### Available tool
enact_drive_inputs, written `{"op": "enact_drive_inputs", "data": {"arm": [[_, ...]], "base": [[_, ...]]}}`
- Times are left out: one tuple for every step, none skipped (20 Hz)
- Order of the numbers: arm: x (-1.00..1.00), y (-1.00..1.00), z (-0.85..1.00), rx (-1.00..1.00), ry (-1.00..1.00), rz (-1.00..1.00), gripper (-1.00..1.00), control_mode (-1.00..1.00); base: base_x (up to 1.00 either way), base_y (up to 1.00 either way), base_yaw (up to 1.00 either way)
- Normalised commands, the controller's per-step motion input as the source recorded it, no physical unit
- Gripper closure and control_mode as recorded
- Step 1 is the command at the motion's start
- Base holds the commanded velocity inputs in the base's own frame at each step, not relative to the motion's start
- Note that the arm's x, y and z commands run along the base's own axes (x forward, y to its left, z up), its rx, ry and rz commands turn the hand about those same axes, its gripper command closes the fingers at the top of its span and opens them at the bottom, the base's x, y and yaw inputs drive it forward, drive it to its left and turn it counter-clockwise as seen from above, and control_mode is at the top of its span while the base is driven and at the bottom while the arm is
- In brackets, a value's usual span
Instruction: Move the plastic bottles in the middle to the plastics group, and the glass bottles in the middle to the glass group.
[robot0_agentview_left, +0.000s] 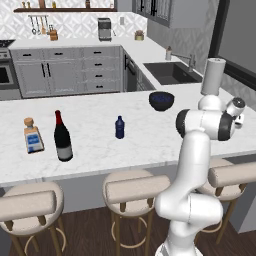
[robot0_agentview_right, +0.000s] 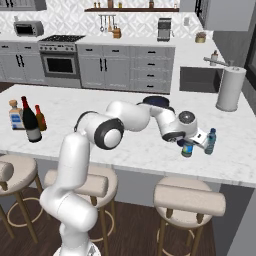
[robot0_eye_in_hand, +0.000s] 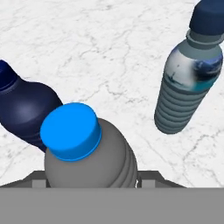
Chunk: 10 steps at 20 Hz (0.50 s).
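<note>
This is a home kitchen (a rendered one, by its flat, clean surfaces). A long white marble bench (robot0_agentview_left: 140, 135) runs as an island, with round padded bar stools (robot0_agentview_left: 131, 189) tucked along its near side. Behind it stand grey shaker cabinets (robot0_agentview_left: 65, 70), a built-in oven (robot0_agentview_right: 59, 65) under a gas hob (robot0_agentview_right: 61, 38), a microwave (robot0_agentview_right: 28, 28), and a coffee machine (robot0_agentview_left: 104, 29) on the back counter. A dark sink (robot0_agentview_left: 171, 72) with a tap sits beside a paper towel roll (robot0_agentview_right: 230, 88), and utensils (robot0_agentview_left: 38, 25) hang below a wooden wall shelf (robot0_agentview_left: 60, 9).

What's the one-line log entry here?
gripper: shut on grey bottle | beside: teal bottle, navy bottle | mid-counter: small blue bottle
</note>
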Motion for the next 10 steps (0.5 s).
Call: {"op": "enact_drive_inputs", "data": {"arm": [[-0.1, 0.0, -0.29, 0.0, 0.0, 0.13, 1.0, -1.0], [-0.16, -0.03, -0.32, 0.0, 0.0, 0.14, 1.0, -1.0], [-0.22, -0.03, -0.35, 0.0, 0.0, 0.14, 1.0, -1.0], [-0.28, 0.0, -0.37, 0.0, 0.0, 0.14, 1.0, -1.0], [-0.28, 0.0, -0.37, 0.0, 0.0, 0.13, 1.0, -1.0], [-0.26, 0.0, -0.37, 0.0, 0.0, 0.12, 1.0, -1.0], [-0.24, 0.0, -0.36, 0.0, 0.0, 0.11, 1.0, -1.0], [-0.22, 0.0, -0.35, 0.0, 0.0, 0.09, 1.0, -1.0], [-0.2, 0.0, -0.34, 0.0, 0.0, 0.08, 1.0, -1.0], [-0.16, 0.0, -0.36, 0.0, 0.0, 0.07, 1.0, -1.0]], "base": [[0.0, 0.0, 0.0], [0.0, 0.0, 0.0], [0.0, 0.0, 0.0], [0.0, 0.0, 0.0], [0.0, 0.0, 0.0], [0.0, 0.0, 0.0], [0.0, 0.0, 0.0], [0.0, 0.0, 0.0], [0.0, 0.0, 0.0], [0.0, 0.0, 0.0]]}}
